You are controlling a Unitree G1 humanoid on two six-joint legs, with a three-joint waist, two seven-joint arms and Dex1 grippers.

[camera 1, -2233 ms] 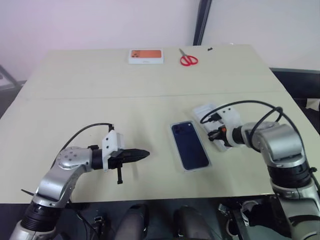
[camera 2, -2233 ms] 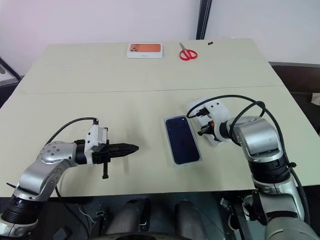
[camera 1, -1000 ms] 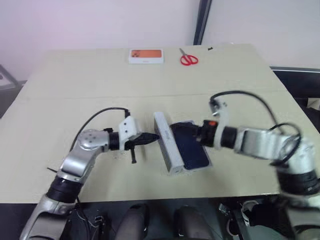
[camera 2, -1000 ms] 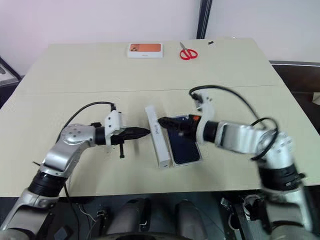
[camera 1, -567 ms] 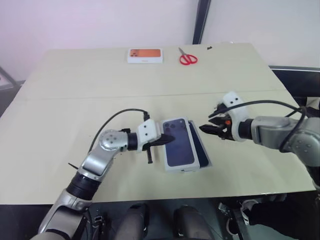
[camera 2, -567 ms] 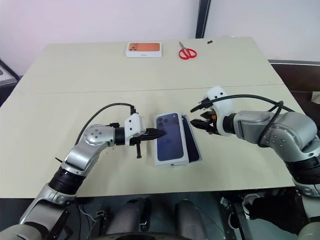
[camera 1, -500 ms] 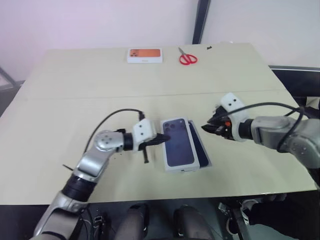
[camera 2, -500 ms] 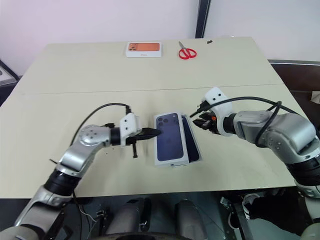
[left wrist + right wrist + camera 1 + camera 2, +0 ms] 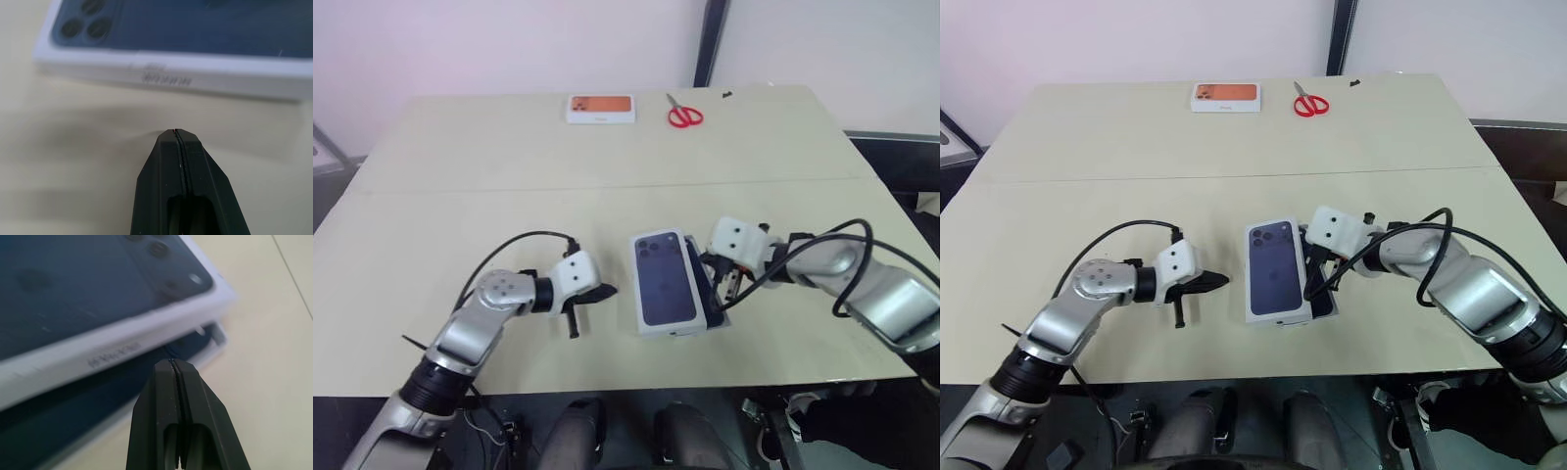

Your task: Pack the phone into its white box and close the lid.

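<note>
Since half a second ago the left gripper (image 9: 607,290) has drawn back from the lid (image 9: 664,282) and now sits a little lower on the table (image 9: 509,186), just off the lid's left long side, while the right gripper (image 9: 1315,284) has come in from the open table on the right and, rising a little, reached the box's right edge. The lid lies face up, its printed dark-blue phone back showing, and it rests askew: it covers the left part of the white box (image 9: 717,315) but leaves a strip of the box's right side uncovered. In that strip the dark navy edge of the phone (image 9: 73,416) shows, lying in the box beneath the lid's raised side wall. The left gripper's fingers are pressed together, empty, their tip pointing at the lid's side wall with bare table between them. The right gripper is likewise clenched on nothing, its tip right above the exposed strip of phone beside the lid's edge; whether it touches cannot be told. At the far edge of the table lie an orange-topped white box (image 9: 600,109) and red-handled scissors (image 9: 683,117), well apart from the work.
</note>
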